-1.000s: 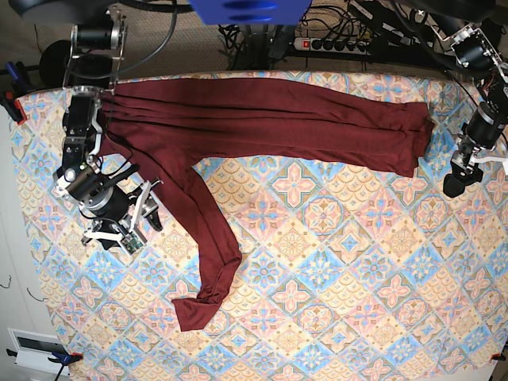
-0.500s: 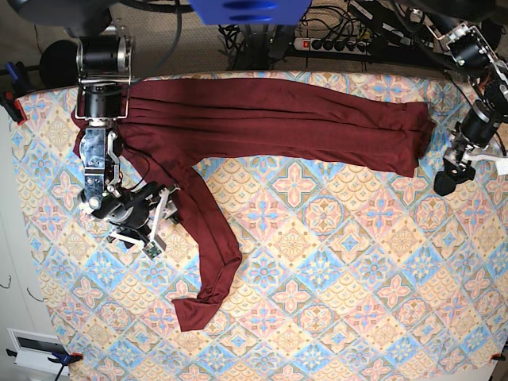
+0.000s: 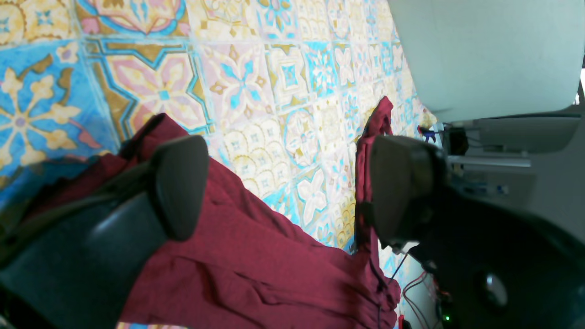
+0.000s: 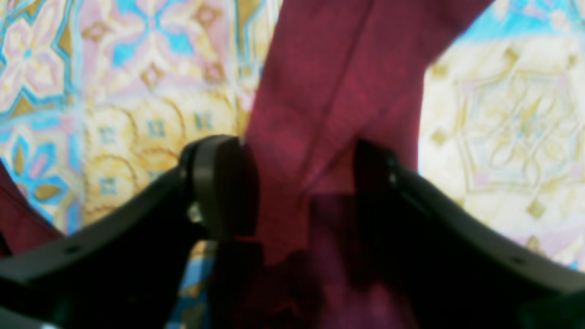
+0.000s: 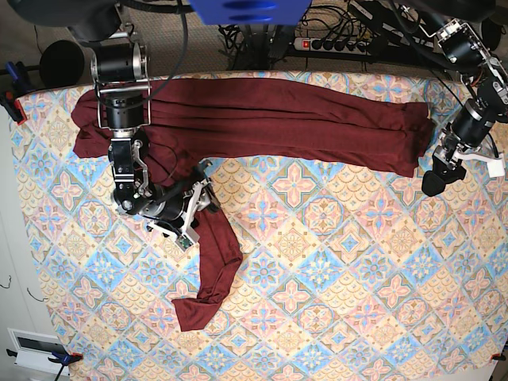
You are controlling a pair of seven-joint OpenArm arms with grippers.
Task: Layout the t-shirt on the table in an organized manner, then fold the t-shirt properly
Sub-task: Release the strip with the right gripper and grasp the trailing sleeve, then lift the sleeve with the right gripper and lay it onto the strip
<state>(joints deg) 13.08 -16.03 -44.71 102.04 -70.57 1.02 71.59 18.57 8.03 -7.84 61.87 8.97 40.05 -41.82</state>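
The maroon t-shirt lies stretched in a long band along the table's far edge. One narrow strip hangs down to the front left. My right gripper sits on that strip. In the right wrist view its fingers straddle the maroon fabric, which fills the gap between them. The jaws look partly open. My left gripper hovers just right of the shirt's right end. In the left wrist view it is wide open over the crumpled fabric.
A power strip and cables lie at the front left. A blue object stands at the table's far edge. A white box sits on the floor at front left. A pale panel stands beyond the table.
My right gripper has moved right across the table onto the hanging strip, and the shirt's left end now shows beside the arm. My left gripper has edged left toward the shirt's right end.
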